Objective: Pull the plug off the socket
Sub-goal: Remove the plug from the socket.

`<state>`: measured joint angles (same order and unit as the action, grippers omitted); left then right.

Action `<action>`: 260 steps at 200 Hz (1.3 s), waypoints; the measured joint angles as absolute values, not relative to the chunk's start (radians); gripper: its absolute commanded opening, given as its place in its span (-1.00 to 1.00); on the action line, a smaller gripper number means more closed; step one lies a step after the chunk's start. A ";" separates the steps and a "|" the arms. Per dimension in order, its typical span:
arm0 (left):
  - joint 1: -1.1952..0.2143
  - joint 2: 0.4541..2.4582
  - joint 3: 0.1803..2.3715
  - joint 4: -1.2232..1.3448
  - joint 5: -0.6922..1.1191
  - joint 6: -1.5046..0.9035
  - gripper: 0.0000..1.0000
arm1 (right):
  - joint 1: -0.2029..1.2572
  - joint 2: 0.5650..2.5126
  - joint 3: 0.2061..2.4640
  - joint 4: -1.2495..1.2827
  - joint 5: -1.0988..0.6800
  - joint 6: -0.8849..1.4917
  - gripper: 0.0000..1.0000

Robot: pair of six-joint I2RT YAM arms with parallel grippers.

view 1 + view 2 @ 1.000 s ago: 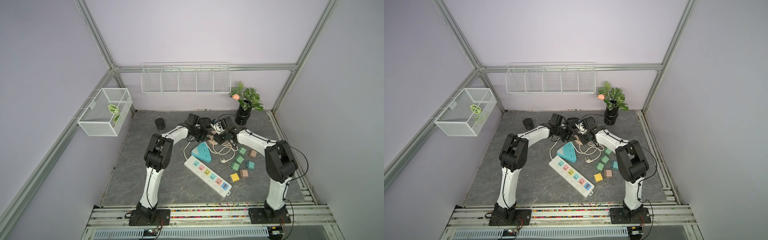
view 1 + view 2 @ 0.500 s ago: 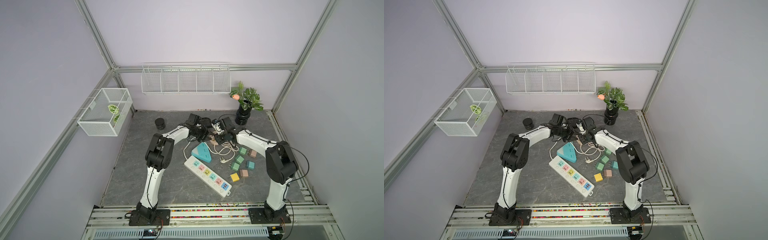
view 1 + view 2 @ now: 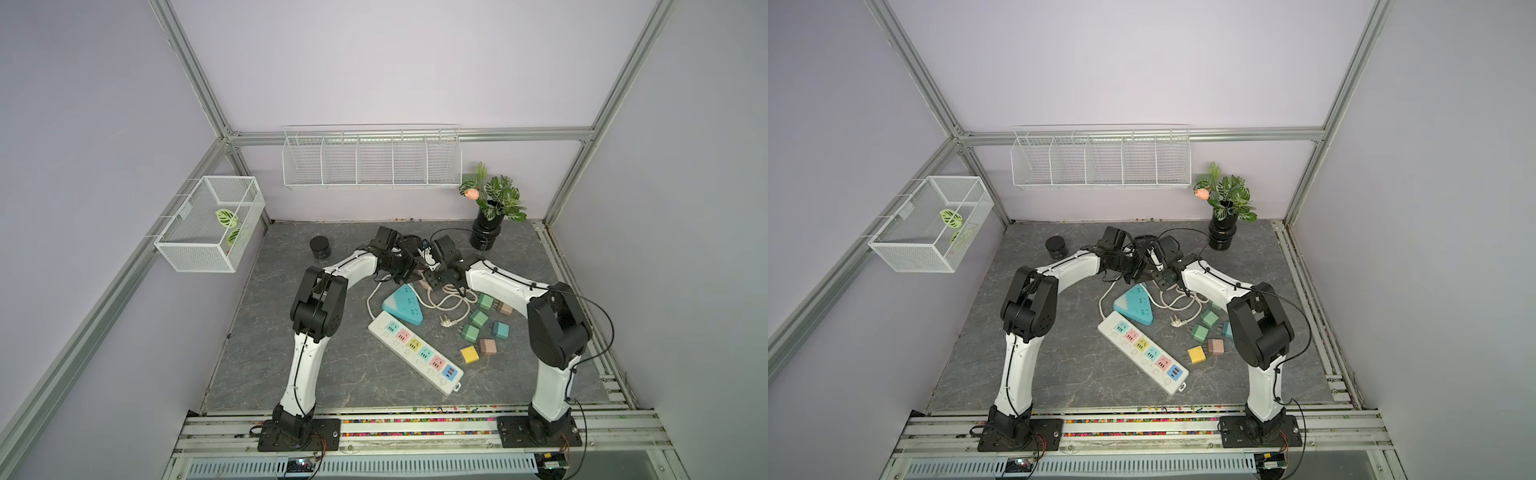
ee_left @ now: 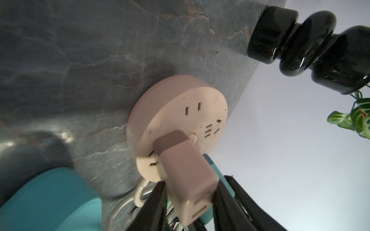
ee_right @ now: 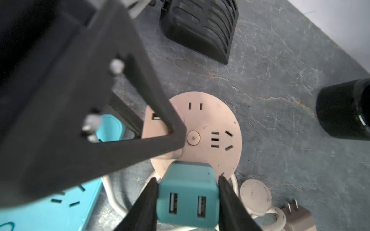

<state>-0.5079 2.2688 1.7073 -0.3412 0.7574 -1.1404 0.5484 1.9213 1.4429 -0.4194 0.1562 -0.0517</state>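
Left wrist shows left gripper (image 4: 191, 184) clamping mauve plug (image 4: 186, 170); right wrist, right gripper (image 5: 187, 179) clamping teal plug (image 5: 187, 197).

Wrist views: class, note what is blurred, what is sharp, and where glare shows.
Left wrist view: the teal socket block nearest the lens is out of focus, the black vase glints. Right wrist view: the round pink socket is sharp; the close black finger is blurred.

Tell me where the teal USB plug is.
In the right wrist view, the teal USB plug is clamped in the right gripper at the edge of the round pink socket.
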 measured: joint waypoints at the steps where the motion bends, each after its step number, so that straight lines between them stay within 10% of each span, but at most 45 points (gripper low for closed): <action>1: -0.508 2.269 1.707 -0.341 0.757 -1.140 -0.20 | 0.548 1.921 1.443 -0.419 0.154 -0.052 -0.57; 77: -0.501 2.268 1.712 -0.356 0.760 -1.140 -0.20 | 0.621 1.946 1.480 -0.439 0.287 -0.052 -0.65; 173: -0.521 2.265 1.691 -0.334 0.765 -1.131 -0.20 | 0.521 1.805 1.208 -0.185 0.049 0.000 -0.65; 260: -0.510 2.262 1.689 -0.323 0.705 -1.139 -0.20 | 0.536 1.915 1.451 -0.412 0.131 0.029 -0.67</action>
